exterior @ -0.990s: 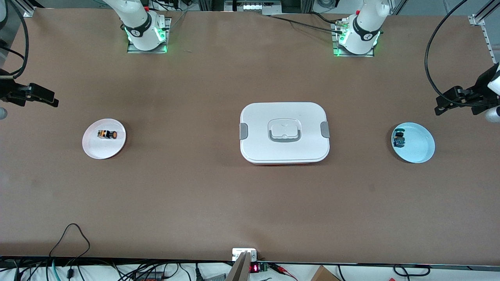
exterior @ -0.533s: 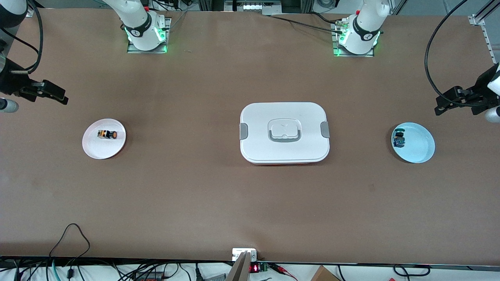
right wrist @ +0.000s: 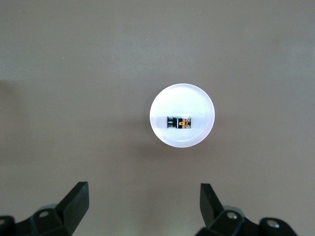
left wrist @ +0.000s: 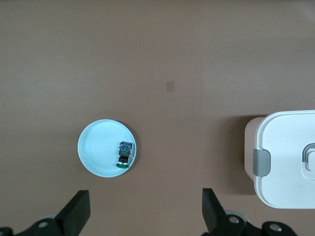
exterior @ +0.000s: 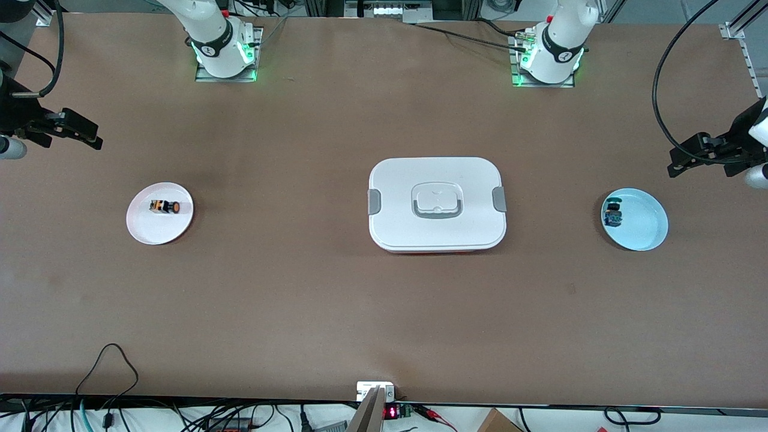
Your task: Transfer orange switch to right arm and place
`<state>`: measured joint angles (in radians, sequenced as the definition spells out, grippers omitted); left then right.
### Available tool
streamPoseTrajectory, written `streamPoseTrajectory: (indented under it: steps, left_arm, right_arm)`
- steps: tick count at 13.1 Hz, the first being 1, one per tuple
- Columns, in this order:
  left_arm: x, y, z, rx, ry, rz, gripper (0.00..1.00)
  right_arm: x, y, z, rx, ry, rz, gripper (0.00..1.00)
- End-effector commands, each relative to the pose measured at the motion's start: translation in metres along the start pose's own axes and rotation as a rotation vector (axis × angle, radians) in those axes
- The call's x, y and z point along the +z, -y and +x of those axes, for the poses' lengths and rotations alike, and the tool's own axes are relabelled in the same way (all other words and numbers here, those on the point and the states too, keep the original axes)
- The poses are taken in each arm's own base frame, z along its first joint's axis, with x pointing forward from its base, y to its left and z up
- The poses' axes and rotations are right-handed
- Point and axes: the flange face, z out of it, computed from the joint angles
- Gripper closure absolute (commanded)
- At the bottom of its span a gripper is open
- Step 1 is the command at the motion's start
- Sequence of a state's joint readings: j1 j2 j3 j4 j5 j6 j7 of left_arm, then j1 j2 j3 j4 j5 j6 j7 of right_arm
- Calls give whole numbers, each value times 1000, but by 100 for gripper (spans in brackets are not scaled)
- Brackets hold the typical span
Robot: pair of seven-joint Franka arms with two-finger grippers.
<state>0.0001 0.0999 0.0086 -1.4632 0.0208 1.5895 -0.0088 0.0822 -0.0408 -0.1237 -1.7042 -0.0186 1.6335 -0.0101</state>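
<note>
**Orange switch lies on the white plate, both grippers wide and empty**

Orange switch [exterior: 165, 207] lies on its side on the white plate [exterior: 150, 231], toward the right arm's end of the table. Its orange cap points toward the table's middle and its tan block end toward the table's edge. In the right wrist view the switch [right wrist: 179, 122] sits near the plate's [right wrist: 162, 105] centre, touching nothing else.

The right gripper [exterior: 75, 129] hangs in the air over bare table at the right arm's end, not over the plate. Its fingers [right wrist: 76, 199] stand wide apart and hold nothing.

The left gripper [exterior: 690, 157] hangs over the table at the left arm's end, close to the blue plate [exterior: 651, 231] but not over it. Its fingers [left wrist: 78, 211] are also spread wide and empty.

A second switch [exterior: 613, 214], black with green and blue parts, lies on the blue plate close to the rim on the side toward the table's middle. The left wrist view shows it [left wrist: 125, 154] against that plate's [left wrist: 96, 152] edge.

A white box [exterior: 437, 204] with grey side clips and a closed lid sits in the middle of the table, between the two plates and well apart from both.
</note>
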Motion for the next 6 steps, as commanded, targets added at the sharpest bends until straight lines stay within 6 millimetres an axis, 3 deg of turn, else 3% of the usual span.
streamPoseTrajectory:
  steps: [1,6]
  left_arm:
    - [-3,2,0,0,17,20,0]
    - [-2,2,0,-1,23,20,0]
  right_arm:
    - [-10,0,3,-19,-4,-15,0]
    - [-6,3,2,-31,27,-14,0]
